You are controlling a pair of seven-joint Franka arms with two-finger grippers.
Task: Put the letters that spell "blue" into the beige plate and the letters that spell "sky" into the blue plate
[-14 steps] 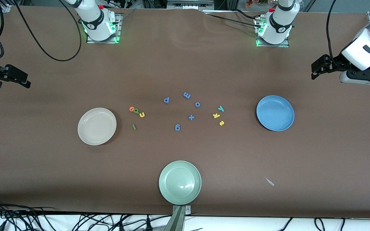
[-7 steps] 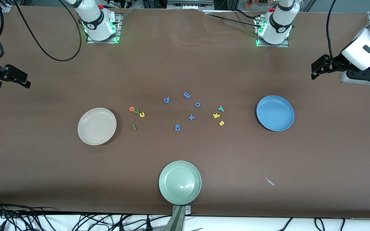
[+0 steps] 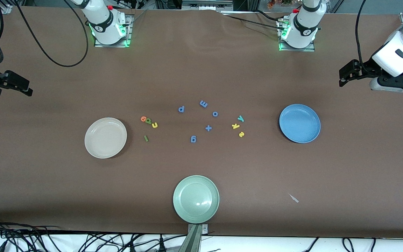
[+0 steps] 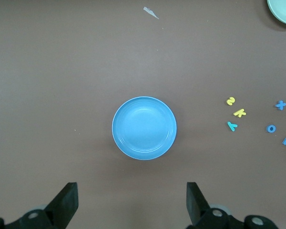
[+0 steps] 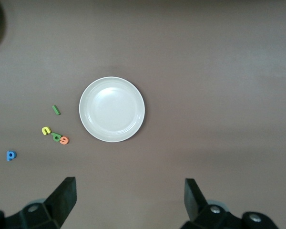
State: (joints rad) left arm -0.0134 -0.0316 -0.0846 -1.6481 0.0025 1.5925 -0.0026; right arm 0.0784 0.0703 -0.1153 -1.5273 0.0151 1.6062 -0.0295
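The beige plate (image 3: 105, 137) (image 5: 112, 109) lies toward the right arm's end, empty. Beside it sit the orange "e" (image 3: 143, 119), green "b" (image 3: 148, 121), yellow "u" (image 3: 154, 125) and dark green "l" (image 3: 146, 138). The blue plate (image 3: 299, 123) (image 4: 144, 128) lies toward the left arm's end, also empty. Close to it are the teal "y" (image 3: 241, 118), yellow "k" (image 3: 235, 126) and yellow "s" (image 3: 241, 134). My right gripper (image 3: 26, 88) (image 5: 128, 191) hangs open high over its end of the table. My left gripper (image 3: 345, 75) (image 4: 132, 195) hangs open high over its own end.
Several all-blue letters lie between the two groups, among them "p" (image 3: 181, 109), "m" (image 3: 203, 104) and "g" (image 3: 193, 139). A pale green plate (image 3: 196, 198) sits near the table's front edge. A small pale scrap (image 3: 294, 198) lies nearer the camera than the blue plate.
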